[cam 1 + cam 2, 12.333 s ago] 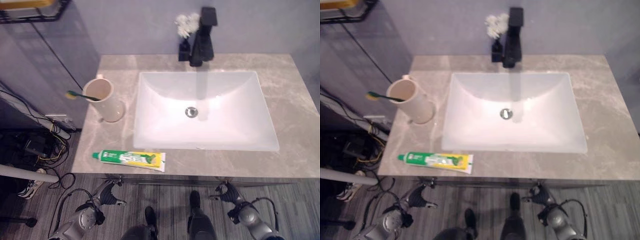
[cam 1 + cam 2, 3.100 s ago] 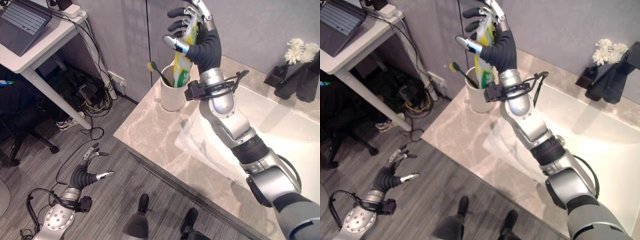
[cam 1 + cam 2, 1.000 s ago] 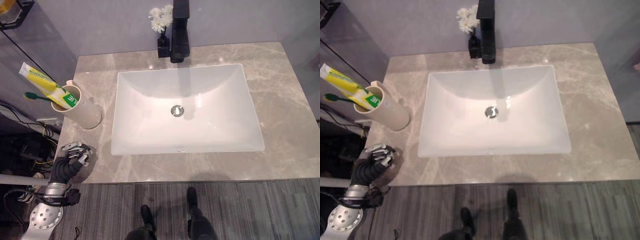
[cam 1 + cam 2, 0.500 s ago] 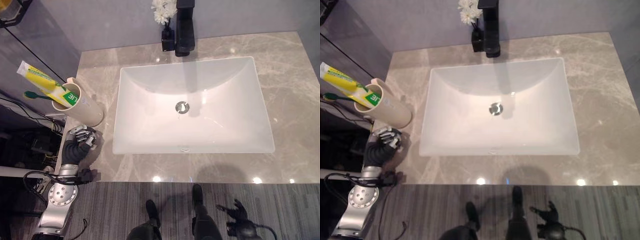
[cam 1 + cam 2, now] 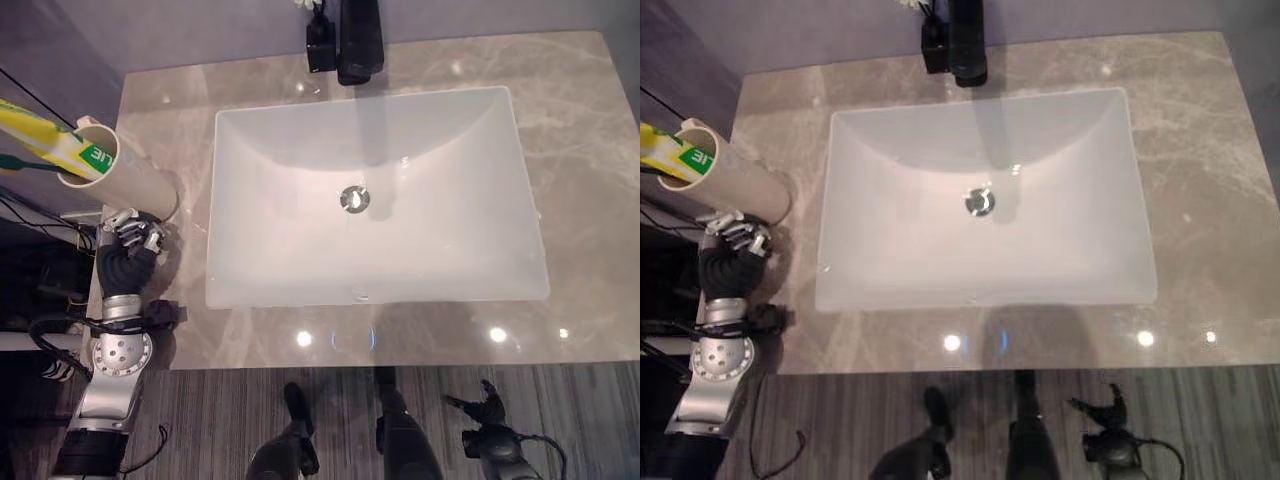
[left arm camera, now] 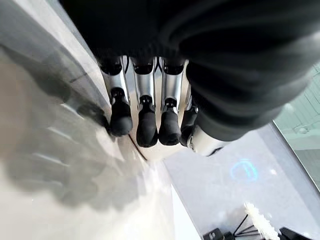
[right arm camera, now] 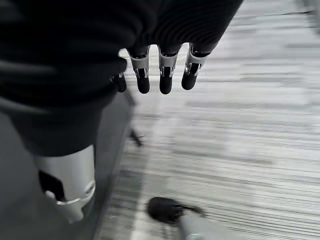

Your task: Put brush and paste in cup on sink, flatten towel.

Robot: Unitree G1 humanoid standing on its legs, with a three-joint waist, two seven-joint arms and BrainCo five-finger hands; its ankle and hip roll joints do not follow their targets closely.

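Observation:
A cream cup (image 5: pixel 120 178) stands on the grey marble counter (image 5: pixel 590 200), left of the sink. A yellow and green toothpaste tube (image 5: pixel 45 135) and a green toothbrush (image 5: pixel 22 163) lean out of it to the left. My left hand (image 5: pixel 125 265) rests on the counter's left edge just below the cup's base. Its fingers (image 6: pixel 146 120) are curled into a fist, holding nothing. My right hand (image 5: pixel 487 408) hangs low over the floor in front of the counter, fingers (image 7: pixel 162 75) straight and spread.
The white rectangular sink (image 5: pixel 240 290) takes up the counter's middle. A black tap (image 5: pixel 358 40) and a small dark vase (image 5: pixel 320 48) stand behind it against the wall. Cables lie on the floor left of the counter.
The toothpaste, lying on the counter's front 12 s ago, now stands in the cup. Over the last second my left hand has moved up to the cup's base; the camera has shifted.

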